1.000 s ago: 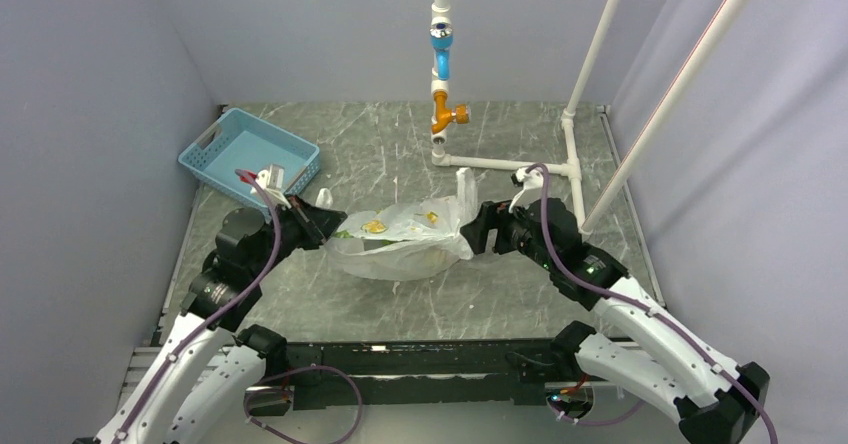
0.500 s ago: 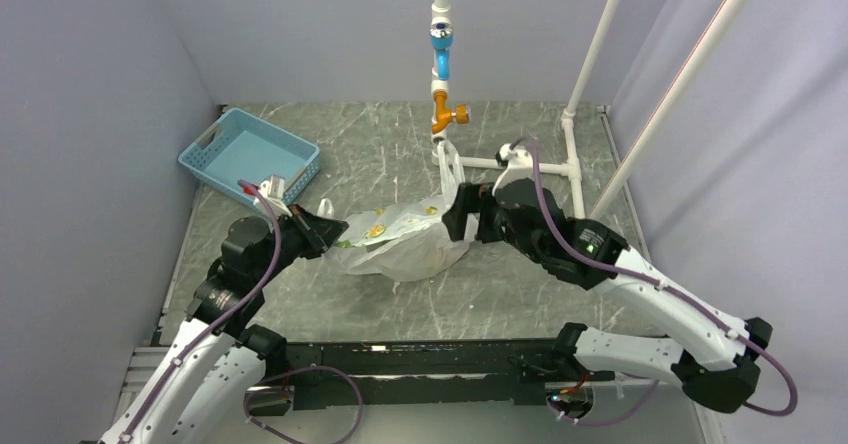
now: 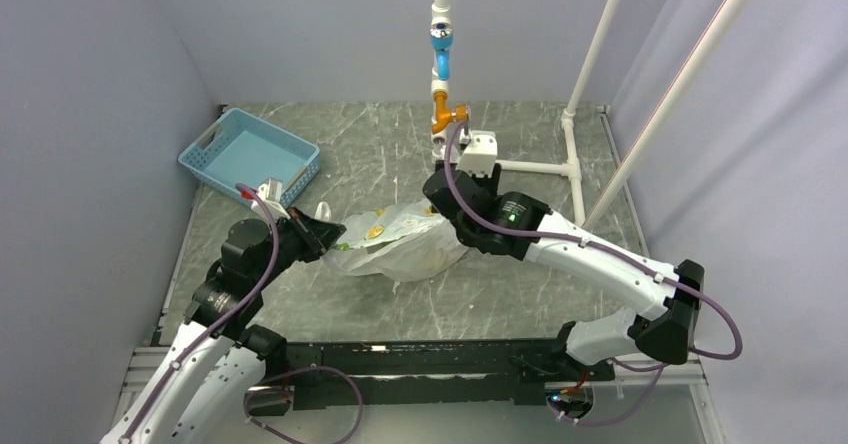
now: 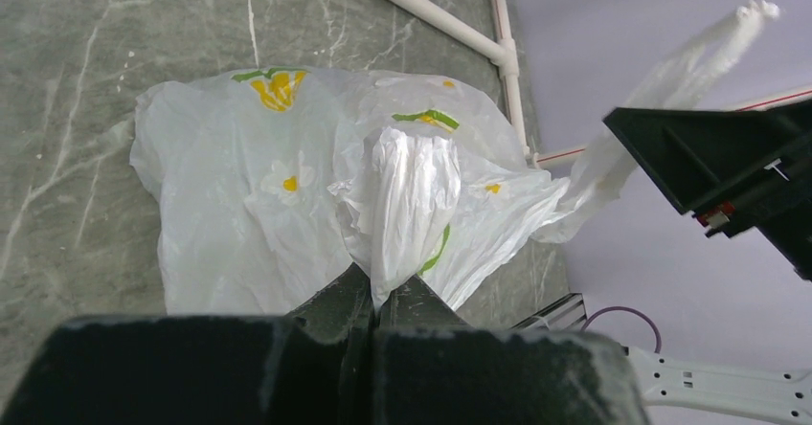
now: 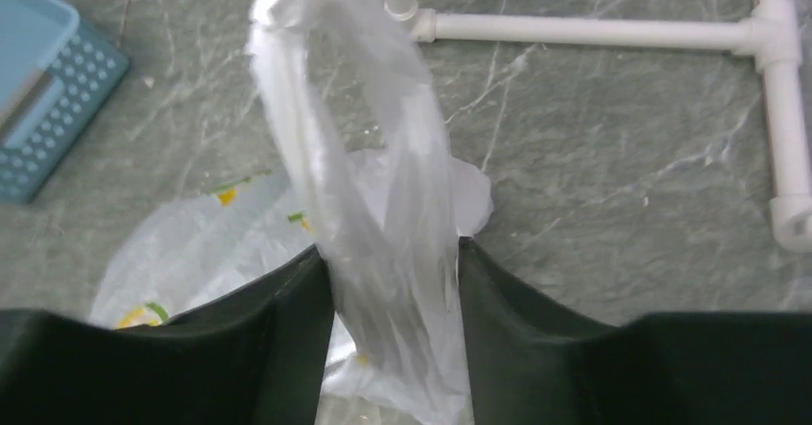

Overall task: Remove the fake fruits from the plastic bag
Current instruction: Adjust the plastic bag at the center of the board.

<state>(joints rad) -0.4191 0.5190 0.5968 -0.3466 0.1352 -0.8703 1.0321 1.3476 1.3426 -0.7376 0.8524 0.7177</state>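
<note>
The plastic bag point(image 3: 400, 242) lies crumpled in the middle of the table, white film with yellow-green printed marks. My left gripper point(image 3: 335, 232) is at its left end, shut on a bunched fold of the bag point(image 4: 407, 195); the left gripper point(image 4: 380, 291) pinches that fold tight. My right gripper point(image 3: 438, 190) hangs over the bag's back right. In the right wrist view the right gripper point(image 5: 394, 272) stands open around an upright loop handle point(image 5: 345, 109), film filling the gap between its fingers. The fake fruits are hidden inside the bag.
A blue lattice basket point(image 3: 250, 154) sits at the back left. A white pipe frame point(image 3: 520, 165) lies on the table behind the right gripper, with an upright pipe carrying blue and orange fittings point(image 3: 441, 64). Grey walls close in on both sides.
My right arm has swung left and back from the bag's right end to over its back right, its jaws around the raised handle. The left gripper keeps its hold.
</note>
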